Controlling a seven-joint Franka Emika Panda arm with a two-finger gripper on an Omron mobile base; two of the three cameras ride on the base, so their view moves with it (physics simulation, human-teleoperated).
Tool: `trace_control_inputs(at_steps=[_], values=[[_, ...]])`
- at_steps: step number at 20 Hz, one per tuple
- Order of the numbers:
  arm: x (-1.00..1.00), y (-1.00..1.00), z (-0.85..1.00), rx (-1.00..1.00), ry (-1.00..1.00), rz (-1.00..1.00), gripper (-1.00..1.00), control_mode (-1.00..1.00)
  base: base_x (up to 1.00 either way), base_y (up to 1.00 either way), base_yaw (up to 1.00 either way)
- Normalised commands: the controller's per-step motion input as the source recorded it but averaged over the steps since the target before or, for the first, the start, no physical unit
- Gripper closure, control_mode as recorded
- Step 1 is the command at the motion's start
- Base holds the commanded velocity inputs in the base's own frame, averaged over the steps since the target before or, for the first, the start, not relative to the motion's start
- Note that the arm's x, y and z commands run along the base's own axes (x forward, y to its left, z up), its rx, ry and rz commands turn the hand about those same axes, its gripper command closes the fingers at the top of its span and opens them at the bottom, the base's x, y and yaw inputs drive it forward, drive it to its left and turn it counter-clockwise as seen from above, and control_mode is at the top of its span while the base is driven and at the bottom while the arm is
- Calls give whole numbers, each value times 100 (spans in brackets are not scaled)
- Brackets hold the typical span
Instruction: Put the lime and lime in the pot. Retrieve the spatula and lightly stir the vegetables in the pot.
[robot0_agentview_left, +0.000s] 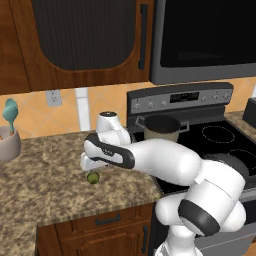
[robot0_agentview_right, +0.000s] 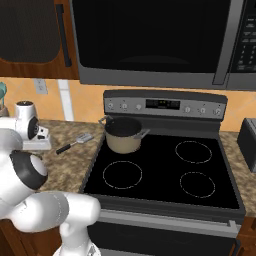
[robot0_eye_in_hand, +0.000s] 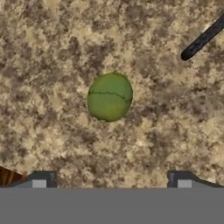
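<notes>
One yellow-green lime (robot0_eye_in_hand: 109, 96) lies on the speckled counter, straight below my gripper (robot0_eye_in_hand: 111, 181). The gripper is open, its fingertips (robot0_eye_in_hand: 39, 181) wide apart and above the fruit, touching nothing. From the left base camera the lime (robot0_agentview_left: 93, 177) peeks out just under the hand (robot0_agentview_left: 91, 165). The second lime is out of view. The beige pot (robot0_agentview_right: 123, 134) stands on the stove's back left burner, its inside dark. The spatula (robot0_agentview_right: 75, 142) lies on the counter left of the stove, and its black handle (robot0_eye_in_hand: 203, 39) reaches toward the lime.
A pale holder (robot0_agentview_left: 7, 142) with a teal spoon-like utensil (robot0_agentview_left: 10, 112) stands at the counter's far left. The black stovetop (robot0_agentview_right: 165, 170) lies to the right, under a microwave (robot0_agentview_right: 150, 40). The counter's front edge (robot0_agentview_left: 95, 212) runs on the near side of the lime.
</notes>
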Motion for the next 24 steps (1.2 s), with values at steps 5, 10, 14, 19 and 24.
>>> trace_control_inputs(at_steps=[5, 10, 14, 19, 24], values=[[22, 29, -37, 0, 0, -4, -100, -100, 0, 0, 0], [16, 26, -33, 0, 0, -3, -100, -100, 0, 0, 0], [18, 0, -32, 0, 0, -2, -100, -100, 0, 0, 0], [16, 0, -30, 0, 0, -2, -100, -100, 0, 0, 0], [2, 0, -21, 0, 1, 0, -100, -100, 0, 0, 0]])
